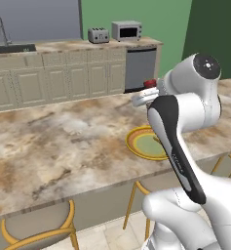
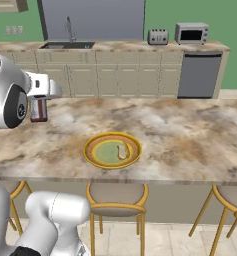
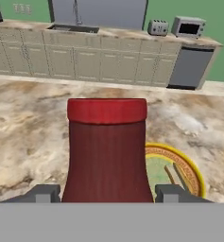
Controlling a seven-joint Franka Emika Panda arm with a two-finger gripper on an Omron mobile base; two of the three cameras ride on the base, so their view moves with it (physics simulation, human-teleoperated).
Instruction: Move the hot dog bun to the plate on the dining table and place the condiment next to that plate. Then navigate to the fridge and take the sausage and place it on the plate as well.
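The condiment (image 3: 107, 151), a dark red bottle with a red cap, stands upright between my fingertips (image 3: 45, 194), and my gripper (image 3: 107, 194) is shut on its upper body. From the right base view the condiment (image 2: 38, 110) hangs under the white hand at the gripper (image 2: 38, 106), over the dining table (image 2: 190, 140) to the left of the plate (image 2: 96, 141). Whether it touches the table top I cannot tell. The hot dog bun (image 2: 122, 151) lies on the plate's right half. In the left base view, the arm partly covers the plate (image 1: 139, 141), and the bottle's cap (image 1: 149, 82) shows by the hand.
Yellow-framed stools (image 2: 116, 197) stand along the table's near edge. Behind the table runs a counter over cream cabinets with a sink (image 2: 67, 45), a toaster (image 2: 158, 36), a microwave (image 2: 191, 33) and a grey dishwasher (image 2: 199, 75).
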